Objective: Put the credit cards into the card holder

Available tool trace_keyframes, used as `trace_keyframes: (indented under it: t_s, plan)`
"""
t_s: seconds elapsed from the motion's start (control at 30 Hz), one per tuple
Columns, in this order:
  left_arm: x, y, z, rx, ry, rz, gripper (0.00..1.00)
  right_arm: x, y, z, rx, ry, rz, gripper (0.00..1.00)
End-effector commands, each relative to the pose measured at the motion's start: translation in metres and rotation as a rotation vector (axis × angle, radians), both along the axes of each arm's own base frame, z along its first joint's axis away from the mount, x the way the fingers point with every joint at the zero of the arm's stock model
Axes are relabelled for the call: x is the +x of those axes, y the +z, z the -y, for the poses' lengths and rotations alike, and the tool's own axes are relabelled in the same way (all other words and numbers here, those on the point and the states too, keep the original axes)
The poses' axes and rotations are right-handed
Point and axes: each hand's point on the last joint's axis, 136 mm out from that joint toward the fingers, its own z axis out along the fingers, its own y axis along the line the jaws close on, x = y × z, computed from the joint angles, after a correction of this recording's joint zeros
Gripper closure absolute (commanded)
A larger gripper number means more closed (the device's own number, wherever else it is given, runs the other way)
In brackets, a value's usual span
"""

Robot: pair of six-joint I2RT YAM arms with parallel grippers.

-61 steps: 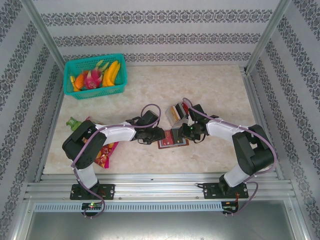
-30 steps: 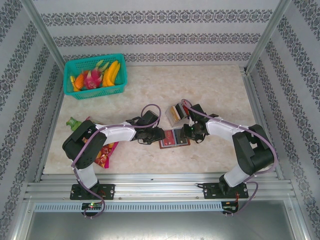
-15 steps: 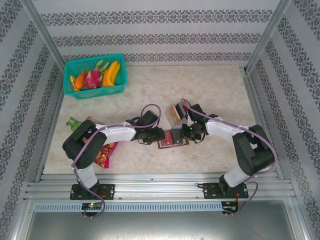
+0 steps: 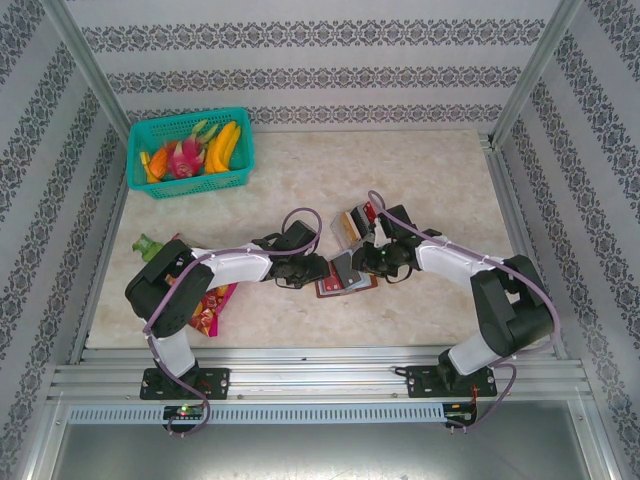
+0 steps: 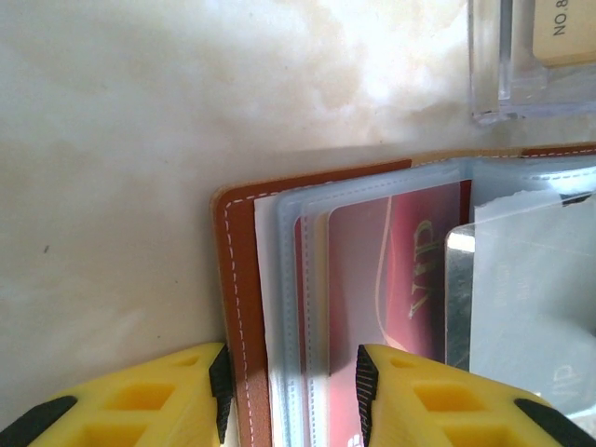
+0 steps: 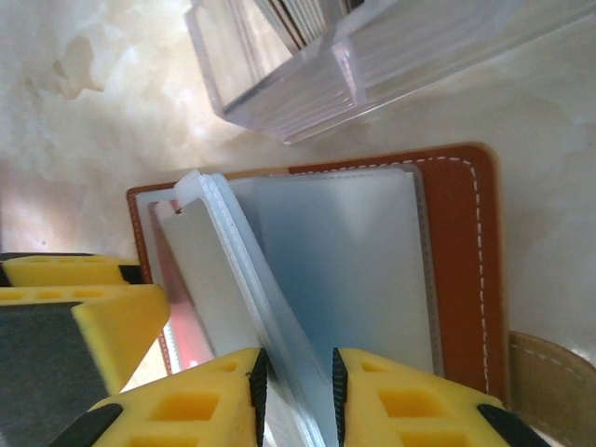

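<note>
The brown leather card holder (image 4: 335, 288) lies open on the table between both arms. In the left wrist view its stitched left cover (image 5: 237, 279) and clear sleeves run between the fingers of my left gripper (image 5: 291, 396), which stands open astride that edge. A red credit card (image 5: 391, 279) sits inside one sleeve. My right gripper (image 6: 295, 391) is part open around a few clear sleeves (image 6: 233, 270), lifted at a slant off the right cover (image 6: 466, 261). A pale grey card shows in the raised leaf. From above, the left gripper (image 4: 322, 270) and right gripper (image 4: 362, 262) nearly meet.
A clear slotted stand of upright cards (image 4: 350, 222) stands just behind the holder, close to the right fingers (image 6: 307, 65). A teal fruit basket (image 4: 190, 152) sits at the back left. A colourful snack packet (image 4: 208, 305) lies under the left arm.
My right gripper has raised a bundle of sleeves and swung it leftward, so a grey leaf now stands over the holder's middle. The left gripper has stayed on the left edge.
</note>
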Motion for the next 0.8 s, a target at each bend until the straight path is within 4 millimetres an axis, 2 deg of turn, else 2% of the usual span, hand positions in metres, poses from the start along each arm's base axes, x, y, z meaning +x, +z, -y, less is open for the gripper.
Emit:
trace_keyframes:
  t_s: [0.0,0.33,0.6,0.77]
  plan:
    - [0.006,-0.002,0.003,-0.007,-0.003,0.004,0.57,-0.002,0.014,-0.006,0.065,0.003,0.014,0.71]
    - [0.006,-0.002,0.004,-0.009,-0.006,0.003,0.57,-0.006,0.023,-0.009,0.082,0.033,0.024,0.68]
    - [0.007,0.001,0.003,-0.017,0.002,0.017,0.57,-0.008,0.032,-0.025,0.176,0.069,0.020,0.64]
    - [0.007,0.003,0.001,-0.013,0.007,0.027,0.57,-0.008,0.027,-0.029,0.175,0.081,0.002,0.63]
